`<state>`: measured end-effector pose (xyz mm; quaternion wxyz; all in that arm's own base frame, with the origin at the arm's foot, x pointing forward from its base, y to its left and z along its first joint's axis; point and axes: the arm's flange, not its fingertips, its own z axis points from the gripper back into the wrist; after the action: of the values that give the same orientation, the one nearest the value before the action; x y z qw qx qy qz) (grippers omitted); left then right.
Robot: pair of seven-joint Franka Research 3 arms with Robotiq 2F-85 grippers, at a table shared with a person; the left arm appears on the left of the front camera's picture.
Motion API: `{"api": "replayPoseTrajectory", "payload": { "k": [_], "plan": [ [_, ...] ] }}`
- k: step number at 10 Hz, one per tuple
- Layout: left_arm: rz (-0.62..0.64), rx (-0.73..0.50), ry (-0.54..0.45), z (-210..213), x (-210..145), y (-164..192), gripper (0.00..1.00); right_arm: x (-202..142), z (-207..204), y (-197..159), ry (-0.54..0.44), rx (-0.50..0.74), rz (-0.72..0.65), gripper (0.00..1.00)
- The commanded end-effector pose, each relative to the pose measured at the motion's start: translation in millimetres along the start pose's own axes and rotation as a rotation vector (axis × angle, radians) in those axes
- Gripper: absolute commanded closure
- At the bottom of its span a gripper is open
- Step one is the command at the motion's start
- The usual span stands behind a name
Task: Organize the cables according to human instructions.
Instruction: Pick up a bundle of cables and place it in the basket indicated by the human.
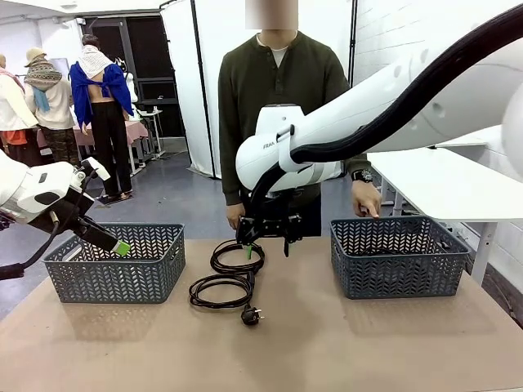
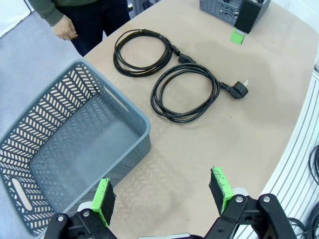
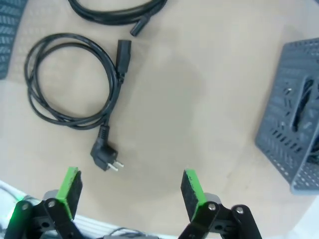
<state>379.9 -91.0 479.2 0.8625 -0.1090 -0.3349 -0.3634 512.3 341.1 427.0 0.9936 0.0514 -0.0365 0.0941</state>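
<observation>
Two thin black cables lie coiled on a flat brown table (image 1: 327,343), between two grey plastic baskets with herringbone slots. The nearer coiled cable (image 2: 155,97) ends in a black two-pin plug (image 2: 238,89) resting on the table. The farther coiled cable (image 2: 118,57) lies just beside it, towards the person.

The right gripper (image 3: 132,186) hangs above the table by the coils, its green-padded jaws spread wide and holding nothing. The left gripper (image 2: 162,196) hovers by the near rim of the left basket (image 1: 114,273), jaws likewise spread and holding nothing.

Through the slotted wall of the right basket (image 1: 400,265) some dark cord shows.

A person in a dark olive long-sleeved shirt (image 1: 278,90) stands at the far side, one hand (image 1: 366,200) down at the right basket's far rim.
</observation>
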Motion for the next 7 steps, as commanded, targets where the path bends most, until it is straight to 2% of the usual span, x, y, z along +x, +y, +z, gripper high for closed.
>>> {"api": "replayPoseTrajectory", "payload": {
  "k": [1,2,3,7],
  "plan": [
    [0.018,-0.008,-0.003,-0.6,-0.6,1.5,0.00,15.6,-9.7,13.7,-0.003,-0.033,-0.024,0.00],
    [0.018,-0.008,-0.003,-0.6,-0.6,1.5,0.00,18.3,-13.8,14.9,0.001,-0.033,-0.026,0.00],
    [0.018,-0.008,-0.003,-0.6,-0.6,1.5,0.00,5.2,-8.4,4.2,0.008,0.001,-0.005,0.00],
    [0.018,-0.008,-0.003,-0.6,-0.6,1.5,0.00,5.2,-8.4,4.2,0.008,0.001,-0.005,0.00]
  ]
}}
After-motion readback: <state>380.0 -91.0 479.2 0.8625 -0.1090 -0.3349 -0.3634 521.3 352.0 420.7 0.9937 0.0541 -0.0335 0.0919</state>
